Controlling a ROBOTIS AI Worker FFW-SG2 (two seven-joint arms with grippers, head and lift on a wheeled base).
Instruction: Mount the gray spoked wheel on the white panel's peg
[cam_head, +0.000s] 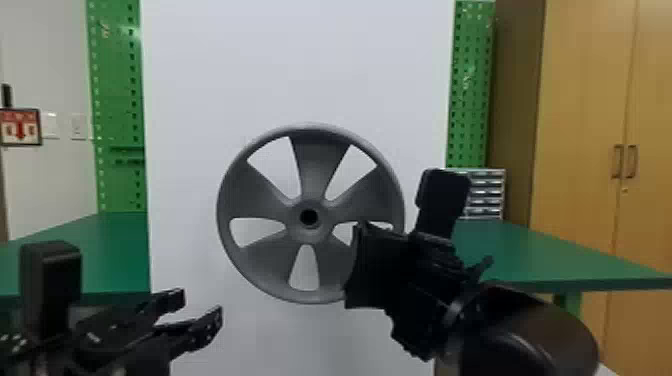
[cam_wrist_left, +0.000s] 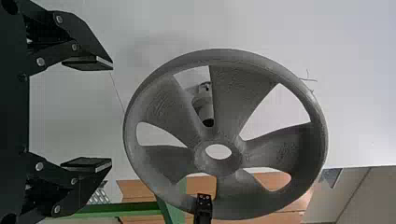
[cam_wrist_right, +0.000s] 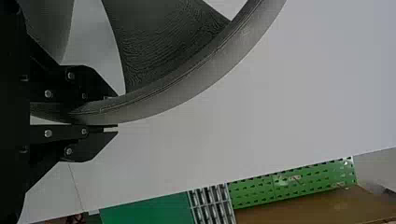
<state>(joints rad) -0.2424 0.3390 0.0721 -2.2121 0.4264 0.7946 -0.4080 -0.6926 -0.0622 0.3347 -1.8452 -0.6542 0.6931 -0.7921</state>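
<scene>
The big white panel (cam_head: 300, 70) stands up in the middle of the head view, from the top edge to the bottom. A green table (cam_head: 530, 255) is behind it, out to both sides. The gray spoked wheel (cam_head: 313, 165) is up in the air in front of the panel, near the middle of the frame. The right gripper (cam_wrist_right: 116, 114) pinches its rim at the wheel's lower right in the head view. The left gripper (cam_head: 201, 306) is at the lower left, its jaws wide with nothing in them, apart from the wheel. The peg (cam_wrist_left: 204, 111) shows in the left wrist view, seen through a gap between two spokes, so the wheel does not look mounted. The smallest part is the round hub hole (cam_head: 308, 217).

That hole must line up with the peg. If it is a bit off, the peg could bump the hub or a spoke. Because just one side is held, a push could make the wheel tip or twist and jam. If the right gripper lets go too soon, the wheel could fall.
</scene>
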